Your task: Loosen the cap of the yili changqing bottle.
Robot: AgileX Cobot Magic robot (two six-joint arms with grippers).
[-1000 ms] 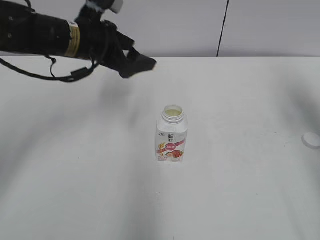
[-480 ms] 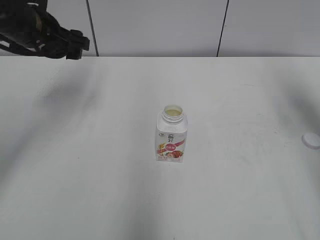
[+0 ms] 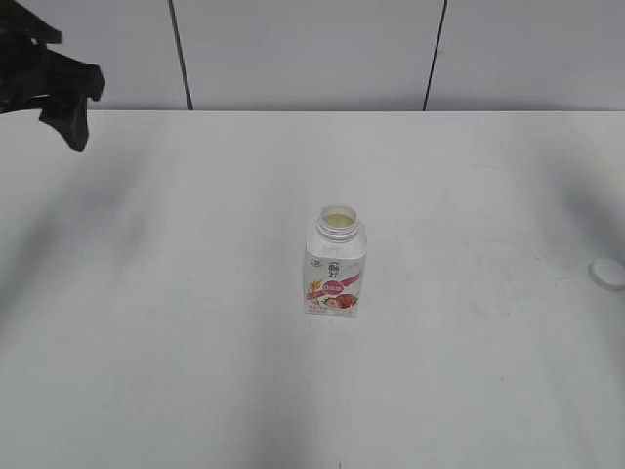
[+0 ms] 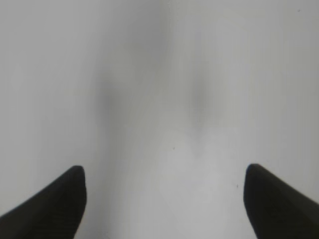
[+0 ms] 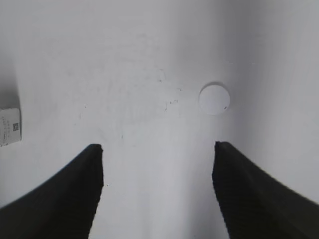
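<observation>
- Your white table [image 3: 176, 371] fills the view up to its far edge, where pale wall panels [image 3: 303, 49] with dark seams rise.
- The yili changqing bottle [image 3: 335, 264] stands upright mid-table, its neck uncovered; the cap [image 3: 608, 273] lies flat at the right edge, well apart from it.
- Your left pincer [image 4: 164, 184] is released over bare table near the far left corner, partly cut off.
- Your right pincer [image 5: 158, 164] is released above the table near the cap [image 5: 215, 98]; only a sliver of the bottle [image 5: 10, 128] shows.
</observation>
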